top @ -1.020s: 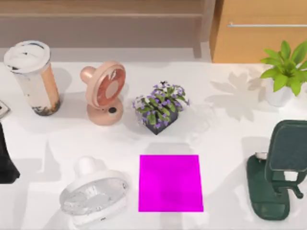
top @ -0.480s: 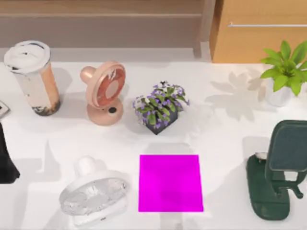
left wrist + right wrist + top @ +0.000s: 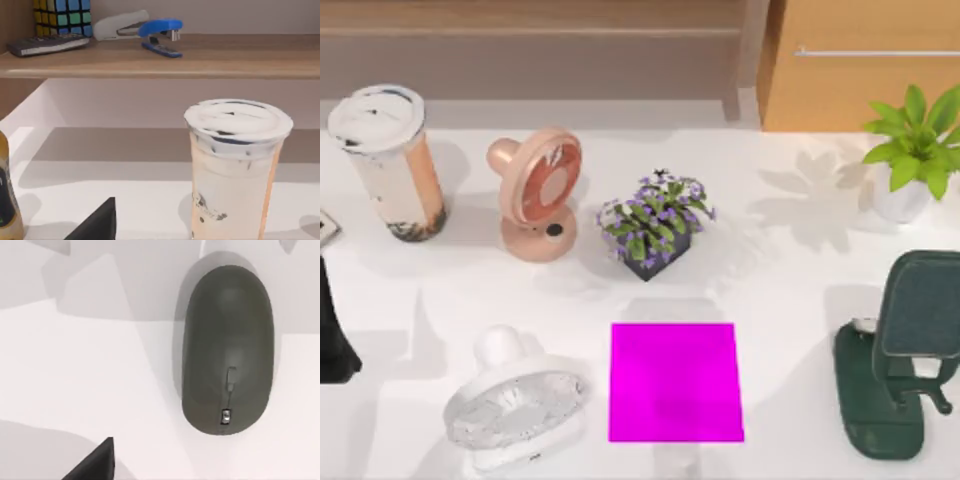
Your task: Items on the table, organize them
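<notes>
Hovering over the computer mouse [image 3: 227, 347], the right gripper [image 3: 95, 462] looks straight down on it. A dark wedge of the gripper shows at the frame edge, but I cannot tell how far open it is, and it has hold of nothing visible. The mouse lies flat on the white table [image 3: 790, 290], apart from the gripper. Judgement: this is a pre-grasp alignment, held above so a descent would straddle the mouse's narrow width.

The left gripper [image 3: 97, 222] sits low near the table's left side, facing the drink cup [image 3: 388, 160]. Its opening also cannot be told. The cup stands upright at the far left corner, lid on, untouched. It is tall, so probably tippy if pushed high up.

A silver-edged corner at the table's left edge [image 3: 325, 228] may be the smartphone; too little shows to say.

The magenta pad [image 3: 675, 382] lies bare at front centre, between the white fan [image 3: 520, 405] and the dark green stand [image 3: 895, 370]. It is likely the drop spot. Nothing looks organised yet.
</notes>
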Controlling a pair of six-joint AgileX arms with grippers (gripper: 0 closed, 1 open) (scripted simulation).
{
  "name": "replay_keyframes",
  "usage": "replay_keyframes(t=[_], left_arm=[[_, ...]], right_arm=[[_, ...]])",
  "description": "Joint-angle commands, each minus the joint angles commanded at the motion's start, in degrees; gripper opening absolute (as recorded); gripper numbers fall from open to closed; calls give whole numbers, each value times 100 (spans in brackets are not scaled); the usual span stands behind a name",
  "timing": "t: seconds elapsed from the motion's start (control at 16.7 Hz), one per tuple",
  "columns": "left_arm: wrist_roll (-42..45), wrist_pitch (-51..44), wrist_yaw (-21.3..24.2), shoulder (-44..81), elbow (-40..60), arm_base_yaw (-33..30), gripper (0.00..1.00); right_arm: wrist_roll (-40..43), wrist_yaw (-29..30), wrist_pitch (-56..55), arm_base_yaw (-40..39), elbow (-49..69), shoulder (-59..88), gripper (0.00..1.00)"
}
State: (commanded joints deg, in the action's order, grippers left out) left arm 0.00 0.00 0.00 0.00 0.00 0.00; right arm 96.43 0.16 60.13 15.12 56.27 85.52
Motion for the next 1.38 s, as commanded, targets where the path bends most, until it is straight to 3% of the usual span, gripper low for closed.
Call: replay_keyframes(t=[0.54,0.9,1.38], left_arm=[[0,0,0,0,0,0,100],[0,0,0,0,0,0,100],[0,0,0,0,0,0,100]], right_arm=[[-21,2,-2003,13,-1094,879,100],[-19,2,-2252,14,-1255,1009,100],[-19,2,-2252,14,-1255,1009,40]])
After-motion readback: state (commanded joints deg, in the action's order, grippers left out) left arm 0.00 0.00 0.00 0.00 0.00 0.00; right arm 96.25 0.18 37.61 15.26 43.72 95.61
